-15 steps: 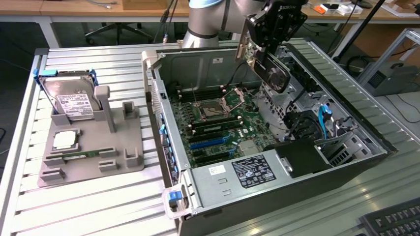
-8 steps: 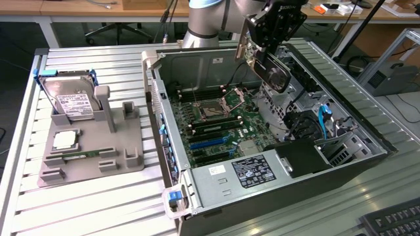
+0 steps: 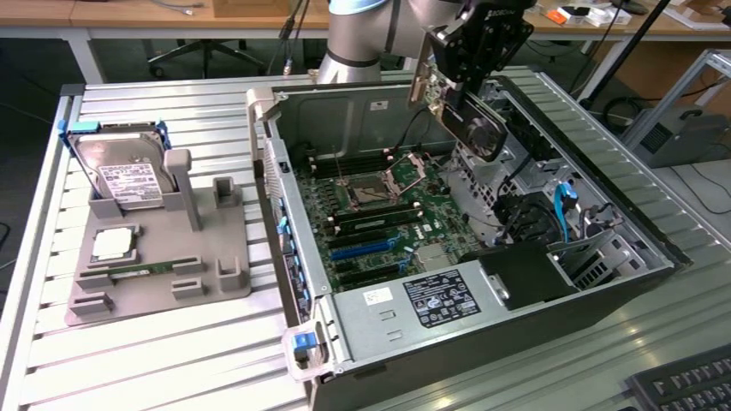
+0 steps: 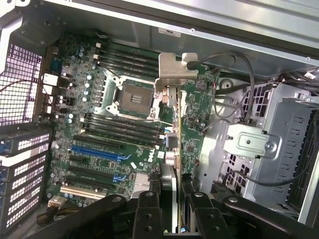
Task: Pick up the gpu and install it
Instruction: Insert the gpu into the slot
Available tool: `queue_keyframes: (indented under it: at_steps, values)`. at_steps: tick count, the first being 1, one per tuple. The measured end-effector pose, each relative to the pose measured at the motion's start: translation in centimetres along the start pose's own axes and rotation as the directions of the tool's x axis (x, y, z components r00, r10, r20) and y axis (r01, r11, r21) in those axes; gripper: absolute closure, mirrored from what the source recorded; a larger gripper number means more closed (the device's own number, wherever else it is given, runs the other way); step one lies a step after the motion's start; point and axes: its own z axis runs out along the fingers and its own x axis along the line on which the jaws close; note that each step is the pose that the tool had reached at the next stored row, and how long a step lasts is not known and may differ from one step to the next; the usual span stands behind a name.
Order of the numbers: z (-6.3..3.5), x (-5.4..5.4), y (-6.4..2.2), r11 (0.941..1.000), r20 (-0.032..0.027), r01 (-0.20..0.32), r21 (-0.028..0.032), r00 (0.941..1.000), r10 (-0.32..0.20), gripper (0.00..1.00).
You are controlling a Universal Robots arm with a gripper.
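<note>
Exterior view, left to right: hard drive (image 3: 123, 175) is standing in the grey fixture (image 3: 160, 278), and the open computer case (image 3: 377, 321) is lying beside it. Over the case's far end, my gripper (image 3: 463, 86) is gripping the gpu (image 3: 482, 130). My fingers (image 4: 148, 209) are partly closed, pressing on both of its faces. The card is hanging just below them, bracket (image 3: 420, 81) toward the exterior view's left, above the motherboard (image 3: 395, 218).

Exterior view: clear air betw gpu (image 3: 478, 130) and mobo (image 3: 383, 201); drive cage (image 3: 494, 184) crowds 3 o'clock, PSU (image 3: 425, 304) 6 o'clock, case wall (image 3: 277, 184) 9.
</note>
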Motion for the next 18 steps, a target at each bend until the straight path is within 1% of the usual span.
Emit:
queue_keyframes:
  at_steps: [18]
  values:
    - [0.0, 0.0, 0.0, 0.9996, 0.0007, 0.028, -0.0007, 0.9996, -0.028, 0.73]
